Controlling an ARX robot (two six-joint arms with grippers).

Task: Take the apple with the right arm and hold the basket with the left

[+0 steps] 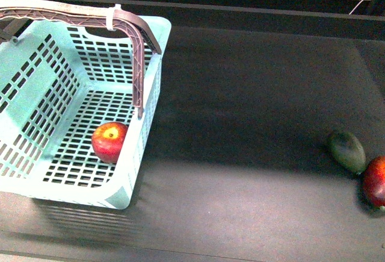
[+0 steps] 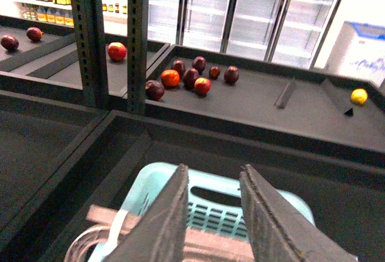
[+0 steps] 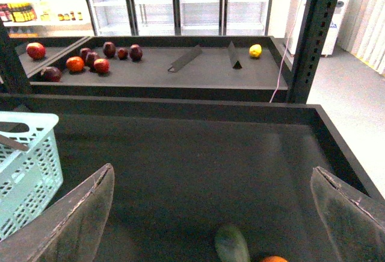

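The turquoise basket (image 1: 36,81) stands at the left of the dark shelf, its brownish-mauve handle (image 1: 138,51) raised. The apple (image 1: 110,141), red with a yellow stem patch, lies on the basket floor by the near right wall. Neither gripper shows in the front view. In the left wrist view my left gripper (image 2: 213,168) is open and empty, above the basket (image 2: 210,193). In the right wrist view my right gripper (image 3: 212,171) is wide open and empty above the shelf. The basket's corner (image 3: 27,171) lies off to one side of it.
A dark green oval fruit (image 1: 347,150) and a darker red fruit (image 1: 374,180) lie at the shelf's right edge. Both also show near the open right gripper: the green one (image 3: 231,244) and the red one (image 3: 274,259). A further shelf holds several fruits (image 2: 192,78).
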